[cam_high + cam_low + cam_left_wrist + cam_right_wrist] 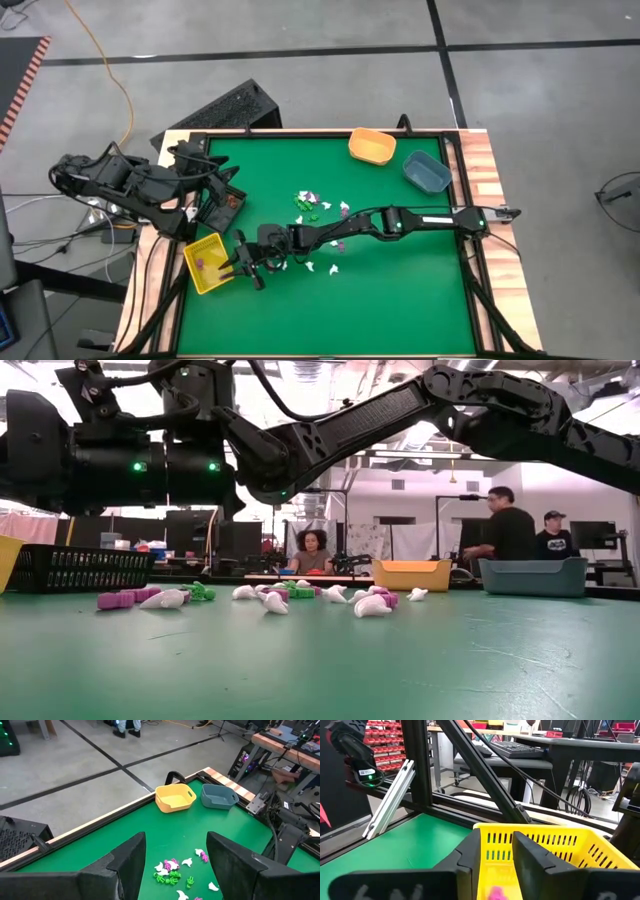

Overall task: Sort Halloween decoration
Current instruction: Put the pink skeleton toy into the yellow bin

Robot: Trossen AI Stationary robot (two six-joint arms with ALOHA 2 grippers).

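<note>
The sorting was judged to be at an early stage. Most of the Halloween trinkets (318, 210) were still scattered on the green surface (400, 300) near the middle of the high view, a mix of white, purple and green pieces lying close together, with a few more strung out toward the lower left of that cluster.

The right gripper (243, 263) was stretched across to the lower left of the high view, at the edge of the yellow bin (205, 264). In the right wrist view its fingers (470, 855) were seen a little apart over the yellow bin's rim with nothing between them, and a purple piece (496, 893) was seen lying inside the bin below. A spot of purple was also visible in that bin from above, so at least one trinket was taken as sorted there.

A black bin (222, 203) at the left of the high view appeared to hold some reddish-brown pieces. The orange bin (371, 146) and the blue bin (427, 171) at the upper right were seen without contents, as far as could be told.

The left gripper (175, 865) was waiting at the left edge of the high view, near the black bin, with its fingers spread and empty.

Nearly the whole pile was judged still to be sorted.
</note>
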